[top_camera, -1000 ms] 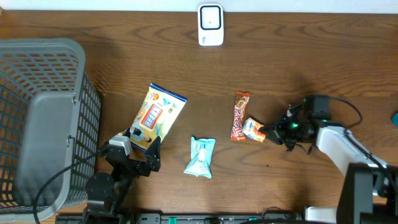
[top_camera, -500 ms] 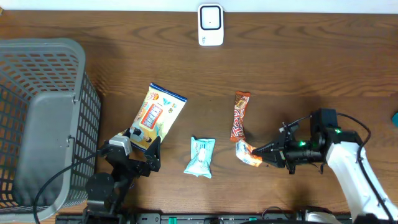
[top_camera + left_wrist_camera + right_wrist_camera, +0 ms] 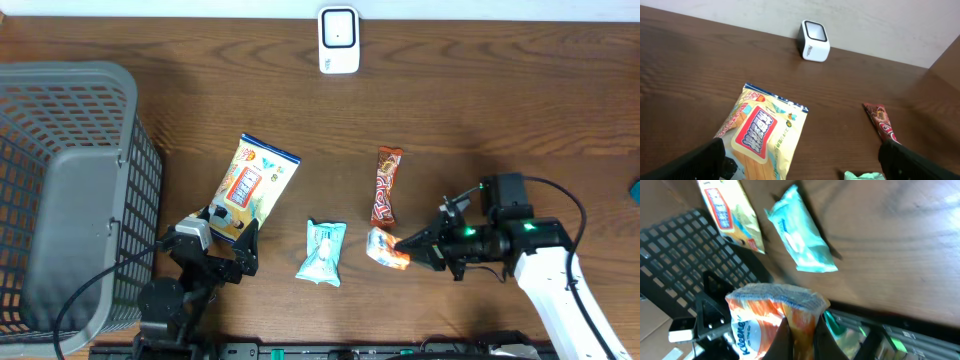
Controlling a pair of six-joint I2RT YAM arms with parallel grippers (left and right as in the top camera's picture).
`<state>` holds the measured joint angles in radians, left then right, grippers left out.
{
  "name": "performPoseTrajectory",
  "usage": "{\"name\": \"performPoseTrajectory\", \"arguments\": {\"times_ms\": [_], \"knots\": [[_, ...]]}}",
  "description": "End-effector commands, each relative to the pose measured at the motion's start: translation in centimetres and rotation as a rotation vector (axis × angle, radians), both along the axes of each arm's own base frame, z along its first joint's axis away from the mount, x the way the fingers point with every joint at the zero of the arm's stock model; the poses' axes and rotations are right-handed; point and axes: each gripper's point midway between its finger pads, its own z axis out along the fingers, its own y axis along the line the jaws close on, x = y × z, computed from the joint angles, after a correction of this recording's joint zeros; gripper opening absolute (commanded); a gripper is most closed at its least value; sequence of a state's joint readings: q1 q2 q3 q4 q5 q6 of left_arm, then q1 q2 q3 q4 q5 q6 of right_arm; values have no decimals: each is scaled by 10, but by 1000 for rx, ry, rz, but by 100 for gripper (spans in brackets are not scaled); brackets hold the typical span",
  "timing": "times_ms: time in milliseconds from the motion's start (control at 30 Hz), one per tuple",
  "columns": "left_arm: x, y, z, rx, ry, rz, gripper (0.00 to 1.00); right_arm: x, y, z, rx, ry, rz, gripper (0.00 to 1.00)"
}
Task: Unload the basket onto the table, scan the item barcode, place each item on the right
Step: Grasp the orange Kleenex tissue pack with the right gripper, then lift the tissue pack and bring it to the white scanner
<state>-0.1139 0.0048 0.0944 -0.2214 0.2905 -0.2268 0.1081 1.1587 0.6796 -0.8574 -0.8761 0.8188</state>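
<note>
Dark wooden table point(image 3: 480, 100) meets pale wall point(image 3: 890, 20); left hand point(image 3: 224, 238) apart, right hand point(image 3: 407, 243) clamped on tissue pack point(image 3: 383, 250).

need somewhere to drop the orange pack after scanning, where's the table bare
Bare wood: the band between scanner and the yellow bag and candy bar; also far right corner. Crowded: front middle, where teal pack, orange pack and right claw sit close; basket fills the left.
</note>
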Motion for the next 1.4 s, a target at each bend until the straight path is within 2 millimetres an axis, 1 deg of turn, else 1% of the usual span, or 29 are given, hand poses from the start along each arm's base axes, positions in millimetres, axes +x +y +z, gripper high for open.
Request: {"name": "performPoseTrajectory", "arguments": {"times_ms": [0,167,300,433,567,667,800,867,900,967,1000,1033,1067,1100,1200,1267,1333,1367], "knots": [[-2,-2,-13,19,32,-16,98,3,10,7,16,25,-26,1],[-2,-2,-13,19,32,-16,98,6,17,15,64,30,-32,1],[-2,-2,-13,19,32,-16,98,7,16,14,63,36,-38,1],[-2,-2,-13,19,32,-16,98,14,16,12,32,-17,-36,2],[-2,-2,-13,19,32,-16,98,19,27,17,45,-84,5,2],[-2,-2,-13,19,32,-16,98,14,39,20,57,-106,52,2],[-2,-2,-13,19,32,-16,98,9,45,20,61,-83,60,1],[-2,-2,-13,19,32,-16,98,14,47,23,70,-110,57,2],[-2,-2,-13,19,32,-16,98,20,48,25,72,-153,62,2],[-2,-2,-13,19,32,-16,98,38,48,30,48,-289,66,1],[-2,-2,-13,19,32,-16,98,71,43,39,-23,-520,59,1],[-2,-2,-13,19,32,-16,98,88,40,46,-69,-649,54,1],[-2,-2,-13,19,32,-16,98,100,38,52,-102,-733,47,1],[-2,-2,-13,19,32,-16,98,116,32,60,-160,-848,28,1],[-2,-2,-13,19,32,-16,98,159,9,82,-371,-1098,-65,1],[-2,-2,-13,19,32,-16,98,180,-6,87,-506,-1181,-129,1],[-2,-2,-13,19,32,-16,98,195,-14,88,-560,-1207,-187,1],[-2,-2,-13,19,32,-16,98,202,-13,89,-560,-1226,-202,1]]}}
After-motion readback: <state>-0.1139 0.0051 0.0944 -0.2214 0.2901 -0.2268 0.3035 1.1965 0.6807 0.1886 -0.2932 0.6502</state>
